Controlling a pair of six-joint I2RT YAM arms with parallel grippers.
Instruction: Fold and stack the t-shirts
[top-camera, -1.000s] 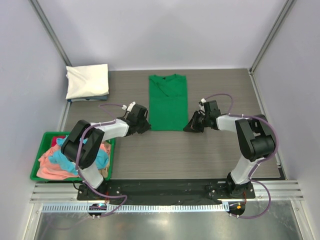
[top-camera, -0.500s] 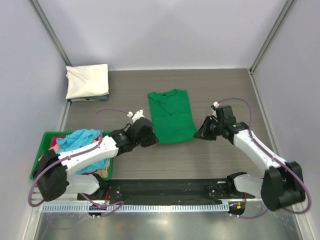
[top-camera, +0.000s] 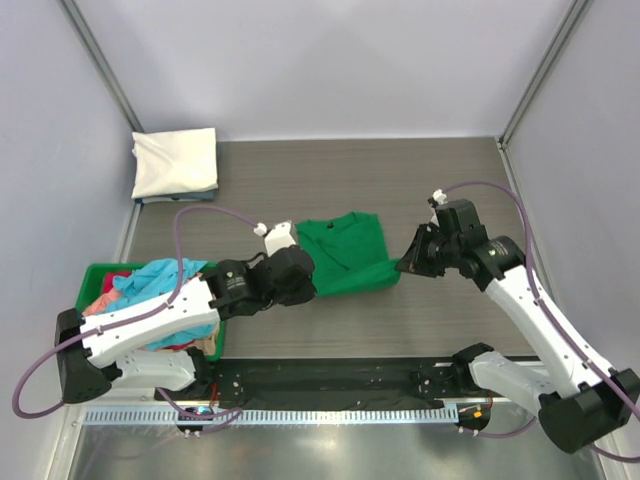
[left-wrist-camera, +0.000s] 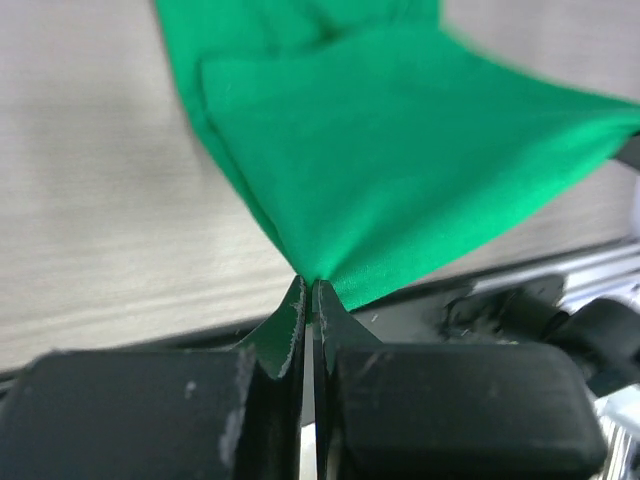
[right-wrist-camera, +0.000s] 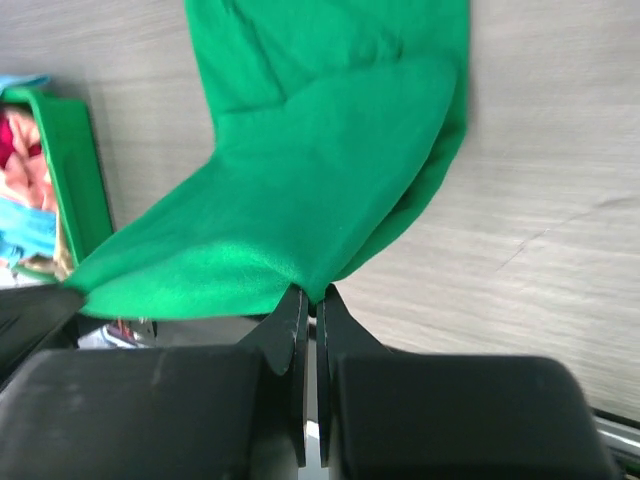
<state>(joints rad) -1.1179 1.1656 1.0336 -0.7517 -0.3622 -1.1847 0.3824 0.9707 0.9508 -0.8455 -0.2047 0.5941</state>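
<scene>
My left end effector (top-camera: 298, 277) and right end effector (top-camera: 407, 263) each pinch a hem corner of the green t-shirt (top-camera: 348, 255). Carry both corners level toward the collar, hem taut.

Pale lilac walls (top-camera: 330, 60); grey wood-grain table (top-camera: 440, 180); metal rail (top-camera: 330, 415) along near edge.

Between left gripper (top-camera: 300, 272) and right gripper (top-camera: 408, 262) the green t-shirt (top-camera: 345, 255) stretches, blocking that gap; bare table (top-camera: 440, 180) beyond both, open; heaped bin (top-camera: 97, 270) left of left gripper, partly under its arm; folded stack (top-camera: 176, 162) far beyond-left, well apart.
</scene>
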